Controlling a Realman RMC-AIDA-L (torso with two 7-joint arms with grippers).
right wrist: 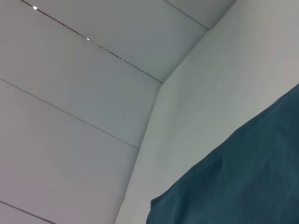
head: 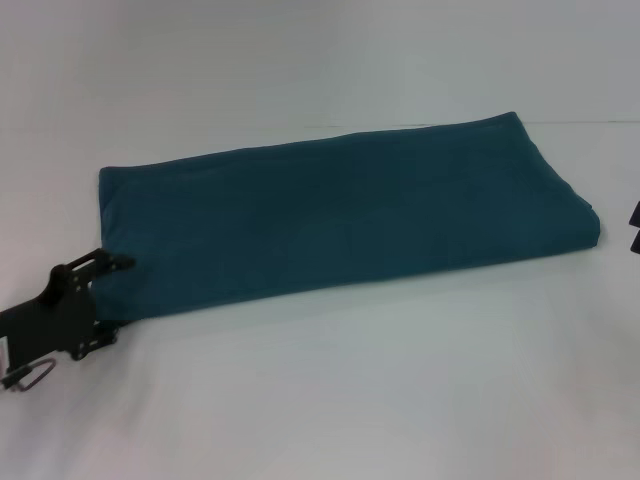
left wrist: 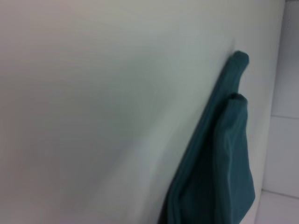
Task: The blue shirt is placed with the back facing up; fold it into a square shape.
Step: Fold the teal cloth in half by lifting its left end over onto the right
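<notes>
Jaws first: from the head camera, the left gripper (head: 118,264) sits at the near left corner of the blue shirt (head: 340,215), its black fingers reaching onto the hem, but whether they are apart or pinching cloth I cannot tell. Only a sliver of the right gripper (head: 635,228) shows, at the frame's right edge, just beside the shirt's far end; its fingers are out of sight. One shirt lies on the white table (head: 330,400), already folded into a long band running from near left to far right, with no lettering showing.

From the left wrist camera, the blue shirt (left wrist: 219,172) appears edge-on: stacked layers with two rounded folds, resting on the table (left wrist: 93,116). No fingers are visible.

From the right wrist camera, one corner of the blue shirt (right wrist: 243,182) lies flat on the table (right wrist: 201,102), beneath white wall panels (right wrist: 70,93).

Judging the step, the band needs folding end over end. A good grasp would catch every layer at the corner, lift both ends evenly, and lay edges flush.

Count: one shirt, two grippers.
</notes>
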